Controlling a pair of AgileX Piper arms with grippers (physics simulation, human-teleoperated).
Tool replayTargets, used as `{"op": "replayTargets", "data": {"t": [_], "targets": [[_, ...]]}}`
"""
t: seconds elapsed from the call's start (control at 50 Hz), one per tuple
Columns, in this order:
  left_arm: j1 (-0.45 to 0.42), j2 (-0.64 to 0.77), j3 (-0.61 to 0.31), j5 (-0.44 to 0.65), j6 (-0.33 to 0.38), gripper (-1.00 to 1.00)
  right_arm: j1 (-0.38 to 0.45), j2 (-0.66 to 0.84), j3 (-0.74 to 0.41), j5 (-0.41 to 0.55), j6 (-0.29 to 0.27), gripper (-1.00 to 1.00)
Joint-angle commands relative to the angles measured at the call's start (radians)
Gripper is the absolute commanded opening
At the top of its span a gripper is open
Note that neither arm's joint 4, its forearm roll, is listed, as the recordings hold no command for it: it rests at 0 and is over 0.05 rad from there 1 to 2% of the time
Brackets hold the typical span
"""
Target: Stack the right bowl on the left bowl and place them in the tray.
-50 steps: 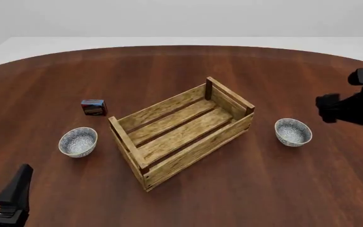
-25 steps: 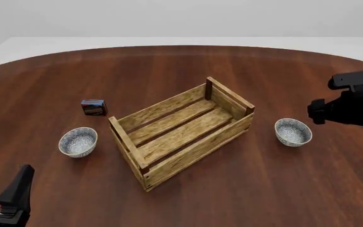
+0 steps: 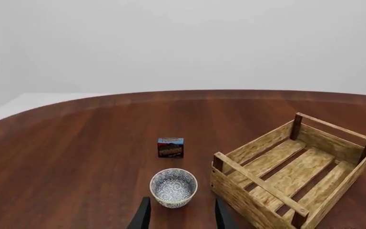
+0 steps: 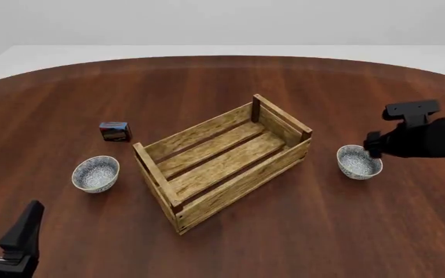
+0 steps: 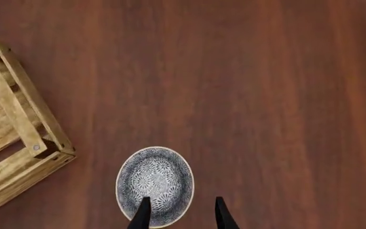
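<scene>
Front view: you are working over a dark reddish-brown wooden table (image 4: 230, 87) with a curved far edge, set against a pale floor and a plain light wall. The tray (image 4: 224, 160) is sitting near the middle, turned at an angle, with nothing inside it. The left bowl (image 4: 95, 173) is standing upright to its left, well apart from it, and a small dark box (image 4: 115, 131) is lying just beyond that bowl. The right bowl (image 4: 359, 161) is standing to the tray's right. Your right gripper (image 4: 374, 145) is hanging at that bowl's far right rim; from here you cannot tell how wide it is standing. Your left gripper (image 4: 4, 229) is sitting low at the near left corner, its two dark fingers spread apart, holding nothing.

Left wrist view: here you are seeing what the front camera cannot, the left bowl's speckled inside (image 3: 173, 187) lined up between the two fingertips (image 3: 143, 217), a little beyond them and not touched. The small dark box (image 3: 170, 147) is showing its red-and-blue printed face, and the tray's (image 3: 293, 170) slatted floor is bare.

Right wrist view: you are looking straight down on the right bowl (image 5: 156, 185) and its floral pattern. The claw (image 5: 180, 212) is spread open and gripping nothing; one fingertip (image 5: 143, 213) is overlapping the bowl's inside, the other is outside the rim, so the fingers are straddling the wall. Whether they are touching it, you cannot tell. A tray (image 5: 19, 143) corner is lying just beside the bowl.
</scene>
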Motion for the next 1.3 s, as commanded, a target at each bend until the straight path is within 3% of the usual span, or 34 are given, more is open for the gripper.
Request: {"op": "replayTargets", "data": {"t": [0.02, 1.06, 1.08, 1.3], "targets": [[-0.002, 0.038, 0.002, -0.034, -0.001, 1.00, -0.007, 0.107, -0.017, -0.047, 0.002, 1.00], [0.003, 0.050, 0.002, -0.042, -0.010, 1.00, -0.025, 0.354, -0.013, -0.175, 0.005, 1.00], [0.003, 0.051, 0.002, -0.043, -0.010, 1.00, -0.025, 0.358, -0.012, -0.178, 0.004, -1.00], [0.001, 0.046, 0.001, -0.040, -0.011, 1.00, -0.016, 0.313, -0.004, -0.156, 0.008, -1.00]]}}
